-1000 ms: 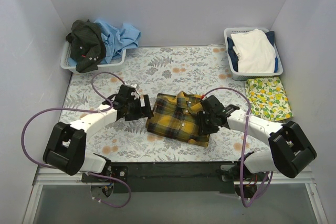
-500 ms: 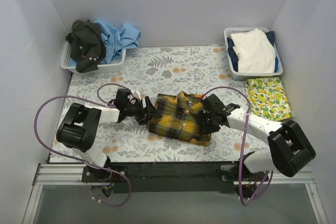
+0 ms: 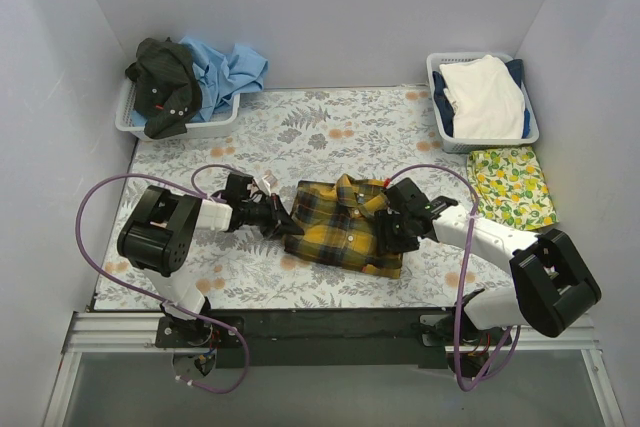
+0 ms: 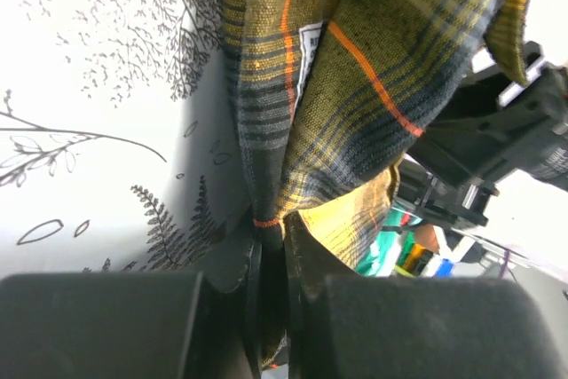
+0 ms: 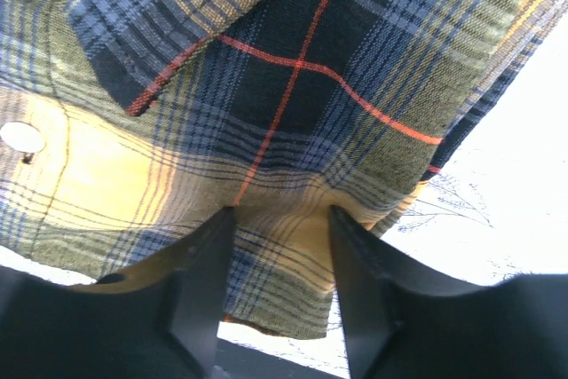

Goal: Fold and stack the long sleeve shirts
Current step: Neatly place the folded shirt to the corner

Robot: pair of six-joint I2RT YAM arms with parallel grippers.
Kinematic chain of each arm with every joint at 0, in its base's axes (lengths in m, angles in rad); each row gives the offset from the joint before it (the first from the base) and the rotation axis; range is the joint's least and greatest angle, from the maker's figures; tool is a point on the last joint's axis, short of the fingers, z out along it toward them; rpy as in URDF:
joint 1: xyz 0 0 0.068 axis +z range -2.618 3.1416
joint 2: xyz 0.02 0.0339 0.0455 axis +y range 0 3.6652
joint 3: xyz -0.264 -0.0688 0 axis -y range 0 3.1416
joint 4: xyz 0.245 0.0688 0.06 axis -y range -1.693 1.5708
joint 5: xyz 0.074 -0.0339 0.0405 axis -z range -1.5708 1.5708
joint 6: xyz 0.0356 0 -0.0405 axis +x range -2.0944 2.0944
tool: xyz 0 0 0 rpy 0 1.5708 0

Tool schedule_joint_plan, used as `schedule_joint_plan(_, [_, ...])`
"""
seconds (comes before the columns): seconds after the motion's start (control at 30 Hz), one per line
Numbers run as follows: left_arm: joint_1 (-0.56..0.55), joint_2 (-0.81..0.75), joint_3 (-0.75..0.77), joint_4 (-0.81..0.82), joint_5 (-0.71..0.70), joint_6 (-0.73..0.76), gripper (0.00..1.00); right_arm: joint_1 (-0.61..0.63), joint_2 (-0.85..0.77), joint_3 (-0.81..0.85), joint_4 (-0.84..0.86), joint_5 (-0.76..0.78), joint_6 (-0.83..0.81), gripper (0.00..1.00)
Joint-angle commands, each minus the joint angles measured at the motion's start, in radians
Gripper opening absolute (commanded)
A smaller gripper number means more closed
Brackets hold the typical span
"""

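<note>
A folded yellow-and-black plaid shirt (image 3: pixel 343 227) lies mid-table on the fern-print cover. My left gripper (image 3: pixel 284 220) is at its left edge, lying low and shut on a fold of the plaid cloth (image 4: pixel 355 68); in the left wrist view the hem is pinched between the two fingers (image 4: pixel 306 259). At the shirt's right edge my right gripper (image 3: pixel 386 231) stands open, and its fingertips (image 5: pixel 213 228) rest apart on the plaid cloth (image 5: pixel 293 86) without pinching it. More long sleeve shirts, one dark (image 3: pixel 165 87) and one light blue (image 3: pixel 228 67), are heaped in the back-left basket.
A grey basket (image 3: pixel 128 122) at the back left holds the unfolded shirts. At the back right, a second basket (image 3: pixel 438 72) holds folded white cloth. A lemon-print cloth (image 3: pixel 512 187) lies in front of it. Walls close in the table on three sides.
My left gripper has slid right to the shirt's left edge and shut on the cloth, the arm folding in. The right gripper's jaws have widened on the shirt's right edge.
</note>
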Motion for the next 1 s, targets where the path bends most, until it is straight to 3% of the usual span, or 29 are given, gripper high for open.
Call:
schedule_joint_plan(0.0, [-0.005, -0.012, 0.070, -0.186, -0.152, 0.109, 0.00, -0.009, -0.016, 0.022, -0.030, 0.065, -0.002, 0.63])
schedule_joint_plan(0.1, [-0.005, -0.020, 0.143, -0.347, -0.301, 0.202, 0.00, -0.010, -0.063, 0.045, -0.038, 0.091, -0.004, 0.73])
schedule_joint_plan(0.2, [-0.004, -0.035, 0.212, -0.476, -0.461, 0.273, 0.00, -0.012, -0.105, 0.083, -0.039, 0.110, 0.000, 0.76])
schedule_joint_plan(0.53, [0.028, -0.093, 0.321, -0.737, -0.971, 0.357, 0.00, -0.039, -0.091, 0.266, -0.059, 0.177, -0.017, 0.77])
schedule_joint_plan(0.9, [0.239, -0.152, 0.310, -0.737, -1.111, 0.402, 0.00, -0.061, 0.036, 0.380, -0.068, 0.085, -0.034, 0.77])
schedule_joint_plan(0.93, [0.246, -0.153, 0.329, -0.747, -1.122, 0.394, 0.05, -0.059, 0.038, 0.381, -0.068, 0.076, -0.037, 0.77])
schedule_joint_plan(0.97, [0.248, -0.152, 0.340, -0.754, -1.123, 0.387, 0.18, -0.061, 0.040, 0.384, -0.068, 0.078, -0.040, 0.77])
